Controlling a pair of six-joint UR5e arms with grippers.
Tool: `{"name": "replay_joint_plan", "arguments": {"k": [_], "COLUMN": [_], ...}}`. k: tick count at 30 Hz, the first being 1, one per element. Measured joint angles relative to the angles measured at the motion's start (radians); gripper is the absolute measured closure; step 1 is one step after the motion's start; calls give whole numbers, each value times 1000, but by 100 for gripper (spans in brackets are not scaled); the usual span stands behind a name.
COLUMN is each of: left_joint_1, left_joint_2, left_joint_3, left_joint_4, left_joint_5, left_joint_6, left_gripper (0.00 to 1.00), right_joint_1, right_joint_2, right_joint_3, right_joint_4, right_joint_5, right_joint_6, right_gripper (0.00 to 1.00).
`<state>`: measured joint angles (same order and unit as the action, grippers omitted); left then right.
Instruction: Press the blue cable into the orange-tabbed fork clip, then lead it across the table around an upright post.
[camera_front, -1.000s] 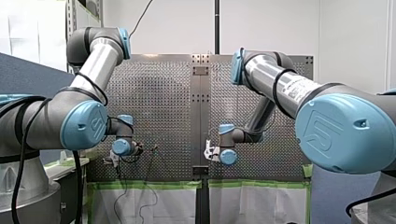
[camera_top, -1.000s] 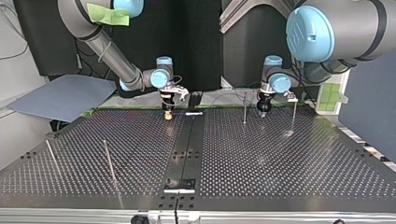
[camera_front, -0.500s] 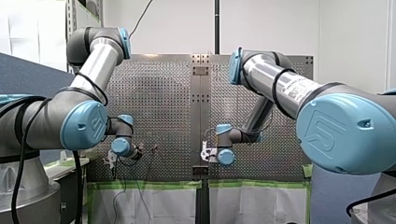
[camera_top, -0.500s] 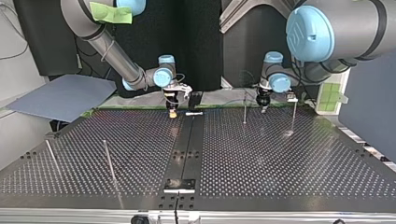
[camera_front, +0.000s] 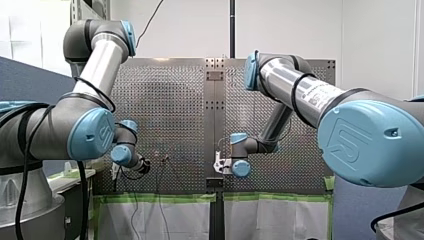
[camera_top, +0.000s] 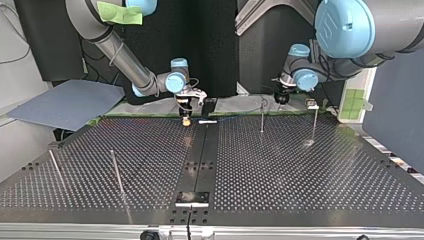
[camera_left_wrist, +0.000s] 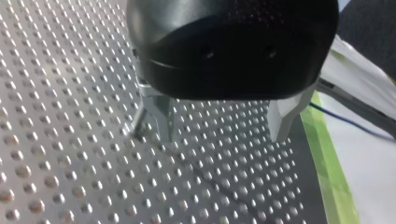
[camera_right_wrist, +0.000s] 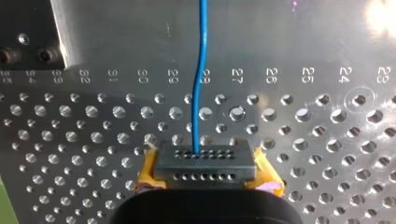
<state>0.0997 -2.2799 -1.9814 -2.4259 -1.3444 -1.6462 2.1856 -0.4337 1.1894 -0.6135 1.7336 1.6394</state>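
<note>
So my right gripper (camera_right_wrist: 198, 161) is pinching the grey block at the end of the blue cable (camera_right_wrist: 201, 70), which is running straight ahead of it. My left gripper (camera_left_wrist: 219, 125) is hanging with fingers apart, holding nothing. No clip is showing. Clipping and rounding the post (camera_top: 262, 116) near my left gripper are both waiting.

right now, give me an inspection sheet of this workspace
surface: perforated table, metal, with a dark middle strip.
job's things: blue cable runs ahead from my right pincer; upright posts stand apart; fork clip not made out.
clutter: small white piece on the middle strip, cannot tell what.
pincers: right pincer, yellow pads, shut on the grey block at the end of the blue cable; my left pincer open, holding nothing.
cables: black cable along my left arm.
surroundings: grey-blue sheet beside the table; green tape at its edge.
</note>
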Motion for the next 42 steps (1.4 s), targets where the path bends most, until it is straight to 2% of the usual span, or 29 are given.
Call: {"name": "replay_joint_plan", "arguments": {"k": [9,15,20,24,29,35,42], "left_joint_1": [4,-6,-17,-21,-25,-41,-61], "left_joint_2": [72,126,165,173,174,174,174], "left_joint_3": [-73,-126,-168,-200,-244,-287,-290], "left_joint_4": [-5,39,81,113,157,215,274], "left_joint_5": [54,96,107,100,70,36,-2], "left_joint_6": [-46,-32,-40,-61,-92,-95,-88], "left_gripper": [0,0,0,0,0,0,0], "right_joint_1": [4,5,6,6,7,7,7], "right_joint_2": [0,0,0,0,0,0,0], "right_joint_3": [0,0,0,0,0,0,0], "right_joint_4": [4,4,14,33,40,41,40], "right_joint_5": [0,0,0,0,0,0,1], "right_joint_6": [2,5,6,6,7,7,7], "right_gripper": [100,100,100,100,100,100,100]}}
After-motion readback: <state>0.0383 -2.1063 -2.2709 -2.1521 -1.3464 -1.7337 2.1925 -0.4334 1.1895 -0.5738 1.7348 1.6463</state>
